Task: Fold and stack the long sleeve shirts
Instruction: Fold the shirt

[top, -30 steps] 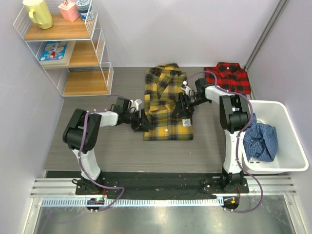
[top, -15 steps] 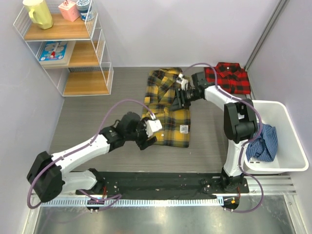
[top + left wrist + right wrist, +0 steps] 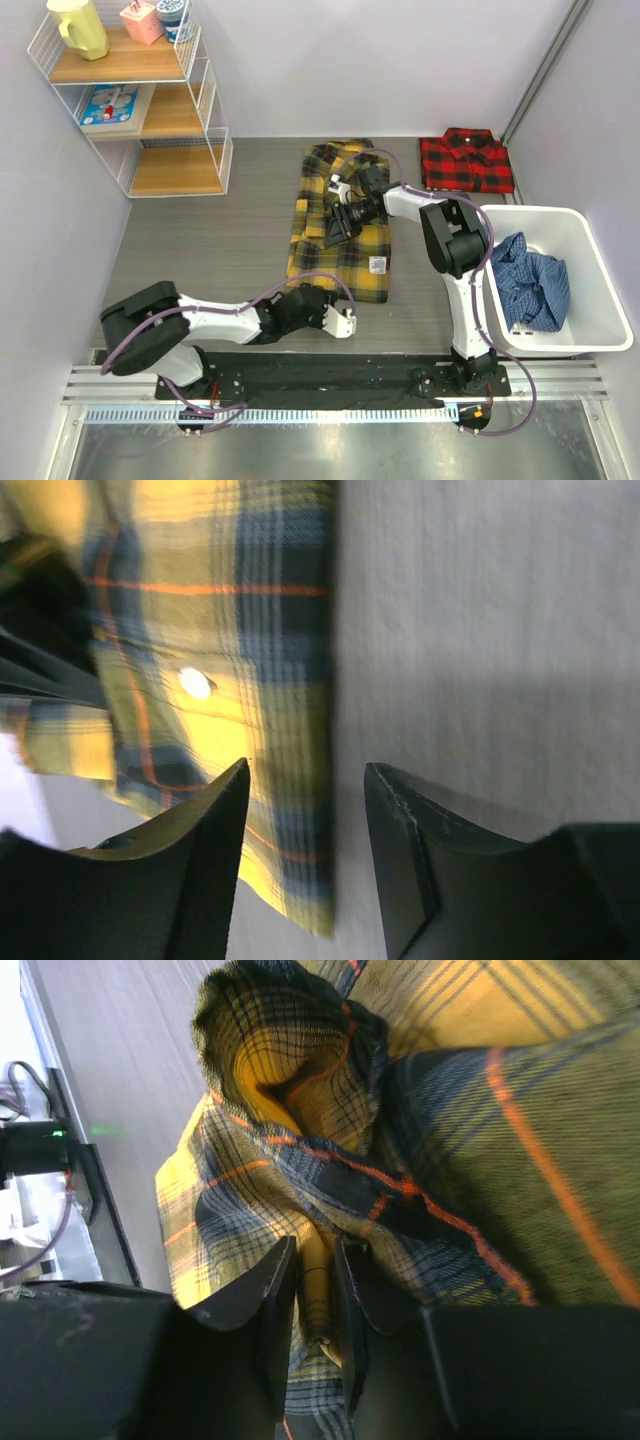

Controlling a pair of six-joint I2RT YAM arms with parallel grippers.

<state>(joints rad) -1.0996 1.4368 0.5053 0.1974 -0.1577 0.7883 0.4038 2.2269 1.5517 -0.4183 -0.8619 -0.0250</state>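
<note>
Both arms are sitting somewhere new compared with a second ago. Right fingers [image 3: 275, 1290] were out at the shirt's right edge. Now they're reaching in over the middle of the yellow shirt [image 3: 365, 250] and pinching a bunched-up ridge of fabric, nearly closed with cloth between them. Left fingers [image 3: 205, 840] were working the left edge. Now they're hanging low by the near hem, spread apart and holding nothing, with the hem corner showing in the gap beyond the tips and bare bench [image 3: 220, 240] on the other side. I'm reading that as the side folds being finished and the bottom-to-top fold getting set up, though the left side isn't gripping anything yet.

Shirt's lying lengthwise mid-bench as a long rectangle, collar end away from the arms. It's looking like soft brushed flannel, floppy enough to be rucking into a hump at the pinch, with a pale button showing near the hem. Red shirt [image 3: 467, 162] is sitting folded into a neat square at the far right corner, well apart, so I'm guessing that's where the stack is going. Crumpled blue shirt [image 3: 535, 285] is waiting in the white bin [image 3: 545, 210] on the right.
</note>
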